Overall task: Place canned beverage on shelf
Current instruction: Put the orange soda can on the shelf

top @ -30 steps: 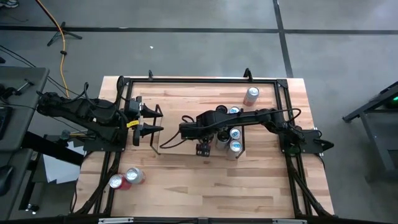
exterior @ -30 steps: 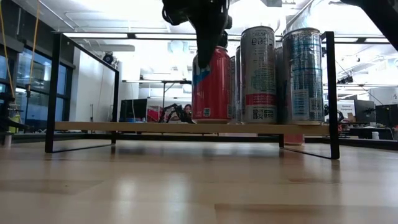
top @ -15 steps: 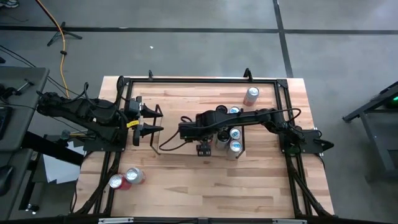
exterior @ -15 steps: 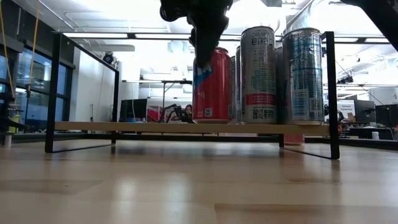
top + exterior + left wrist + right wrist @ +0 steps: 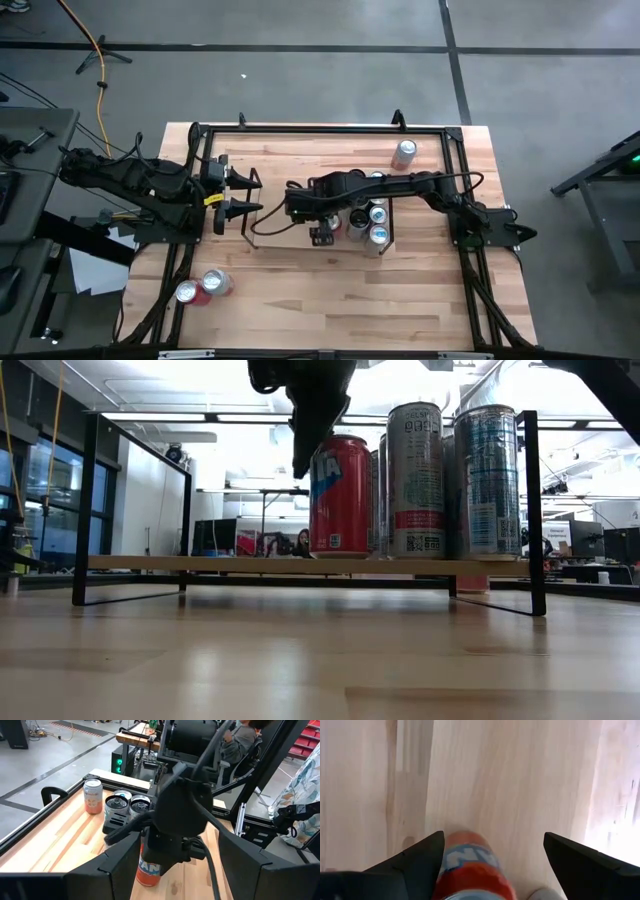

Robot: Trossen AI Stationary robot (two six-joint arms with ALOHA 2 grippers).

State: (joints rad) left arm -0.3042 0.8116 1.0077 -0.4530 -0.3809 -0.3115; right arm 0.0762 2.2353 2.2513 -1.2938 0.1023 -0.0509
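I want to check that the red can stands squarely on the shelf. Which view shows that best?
The low view: the red can stands upright, its base on the shelf. The high view shows only part of it beside the right gripper; the left wrist view shows only its lower part, the right wrist view its side and part of its top by the left-hand finger.

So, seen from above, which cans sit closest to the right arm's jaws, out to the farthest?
From the right gripper:
1. Red can, on the shelf, beside it.
2. Lone silver can, far corner of the tabletop.
3. Two cans, near left corner.
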